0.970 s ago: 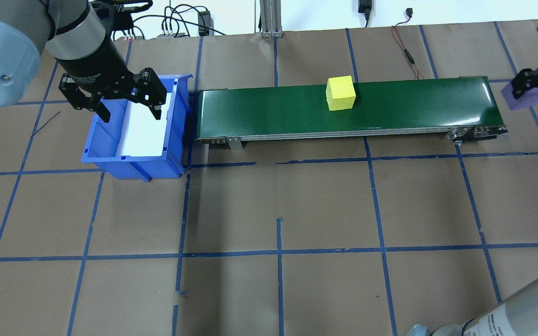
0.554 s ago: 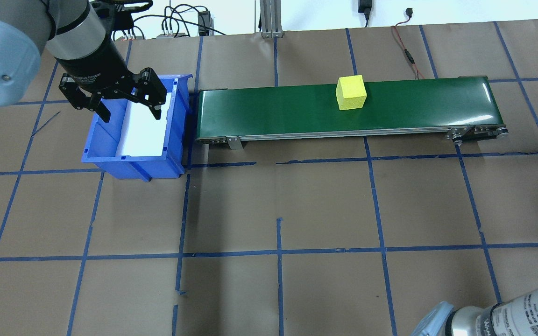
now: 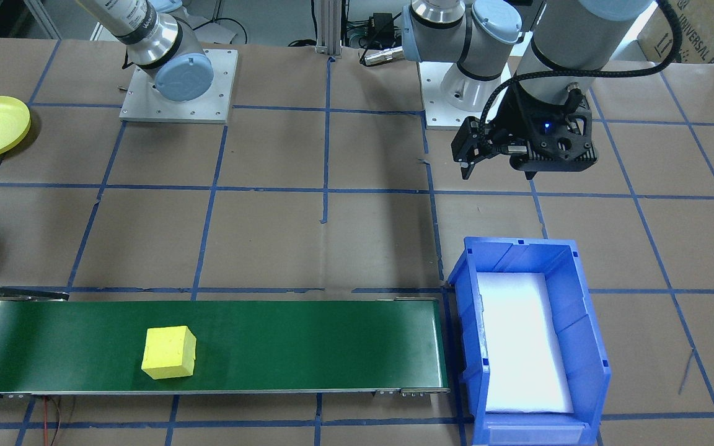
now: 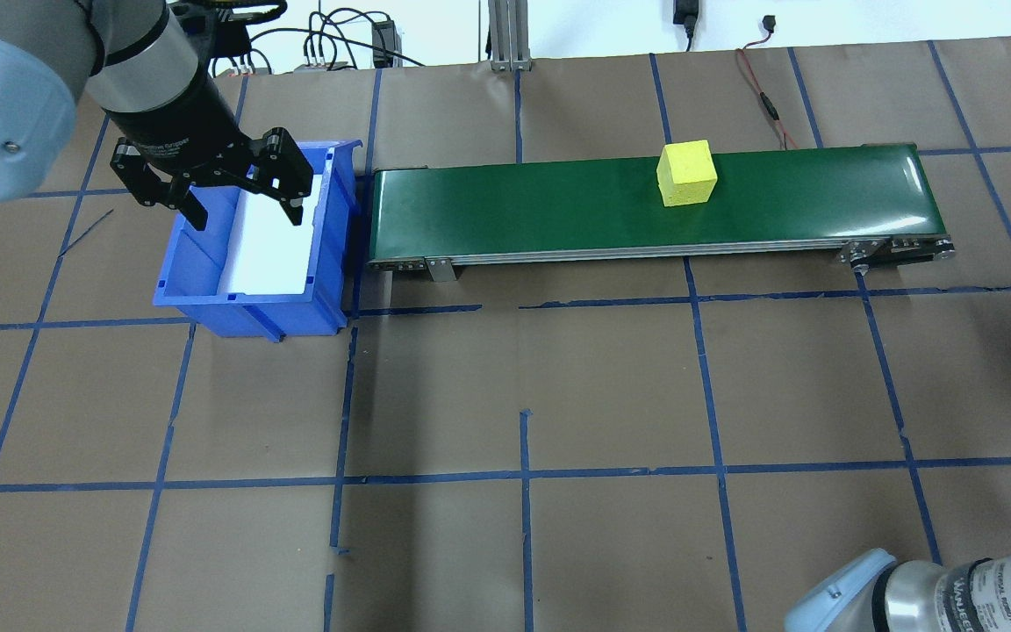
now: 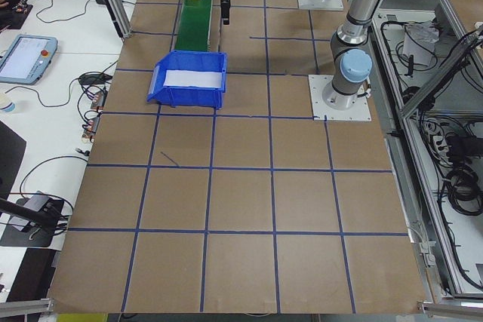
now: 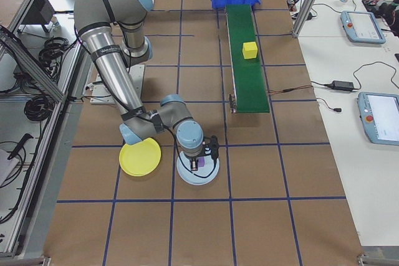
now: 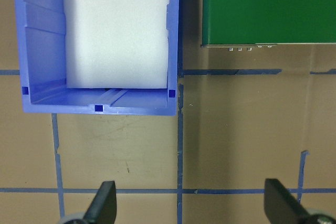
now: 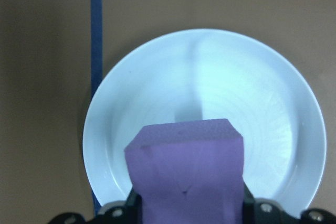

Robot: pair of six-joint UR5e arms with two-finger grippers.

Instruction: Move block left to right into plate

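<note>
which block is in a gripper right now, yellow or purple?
The purple block, shut in the right gripper above the pale blue plate. The yellow block rides the conveyor untouched.

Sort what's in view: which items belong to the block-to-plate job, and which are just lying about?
Job:
purple block, held by right gripper
light blue plate beneath it
yellow block on green conveyor
yellow plate

Lying about:
blue bin
teach pendants

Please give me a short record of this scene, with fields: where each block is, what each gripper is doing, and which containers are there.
yellow block: on the green conveyor belt, free
purple block: held over the light blue plate
right gripper: shut on the purple block
left gripper: open, holding nothing, near the blue bin
blue bin contents: white foam pad
other plate: yellow plate, beside the light blue plate
</note>
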